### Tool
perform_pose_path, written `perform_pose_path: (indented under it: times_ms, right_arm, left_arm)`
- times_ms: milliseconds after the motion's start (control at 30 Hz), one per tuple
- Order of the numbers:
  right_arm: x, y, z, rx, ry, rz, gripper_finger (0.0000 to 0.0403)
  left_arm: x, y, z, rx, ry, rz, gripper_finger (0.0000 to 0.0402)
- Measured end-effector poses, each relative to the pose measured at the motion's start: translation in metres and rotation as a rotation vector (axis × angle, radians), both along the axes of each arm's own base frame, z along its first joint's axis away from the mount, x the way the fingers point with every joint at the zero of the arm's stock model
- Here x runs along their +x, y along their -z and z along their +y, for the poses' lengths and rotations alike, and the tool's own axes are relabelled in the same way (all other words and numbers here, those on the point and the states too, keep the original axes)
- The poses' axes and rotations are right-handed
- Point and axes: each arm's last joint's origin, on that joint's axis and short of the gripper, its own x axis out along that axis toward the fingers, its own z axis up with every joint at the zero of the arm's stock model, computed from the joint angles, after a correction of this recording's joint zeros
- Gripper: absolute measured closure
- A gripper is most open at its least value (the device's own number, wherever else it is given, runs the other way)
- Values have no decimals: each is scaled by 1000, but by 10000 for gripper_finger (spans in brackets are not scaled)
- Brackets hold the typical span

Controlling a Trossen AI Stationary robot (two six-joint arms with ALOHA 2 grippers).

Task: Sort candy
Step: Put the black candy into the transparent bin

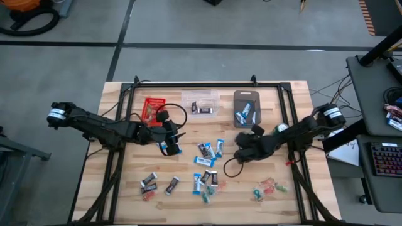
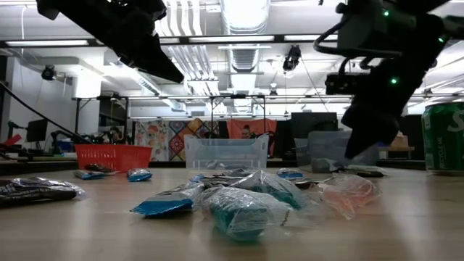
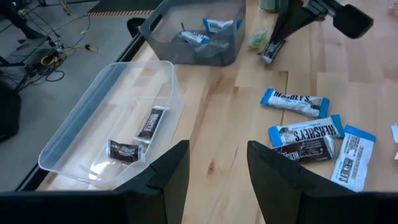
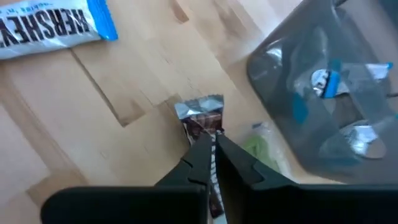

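STEP: pick-up | my right gripper (image 4: 211,146) shut just over dark candy (image 4: 202,121) beside grey bin (image 4: 323,93), mid-bench | NEXT: grip, lift, carry to clear bin (image 3: 118,118) | my left gripper (image 3: 214,168) parted, empty.

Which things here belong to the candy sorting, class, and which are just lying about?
Job:
- loose candy on the table
- dark candy under the shut right gripper
- left gripper, open
- red bin, clear bin, grey bin

Lying about:
- green can
- keyboard on the side desk

Dark jointed arms, black looping cables, white wrist caps.
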Motion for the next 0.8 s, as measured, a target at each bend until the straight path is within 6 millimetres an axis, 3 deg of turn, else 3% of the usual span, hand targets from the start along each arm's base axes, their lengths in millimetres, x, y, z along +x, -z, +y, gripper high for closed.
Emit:
perform_pose_path:
  times_ms: [167,333,567,800]
  right_arm:
    - [-12,19,-4,9,23,-62,394]
    - [-11,27,0,109,1,-154,394]
    - [0,13,12,185,-47,-210,394]
    - [4,-1,15,204,-204,-180,394]
  left_arm:
    - [0,1,0,1,0,4,257]
    - [0,1,0,1,-1,0,257]
    - [0,1,0,0,-1,-3,257]
    - [0,1,0,-7,-4,-7,257]
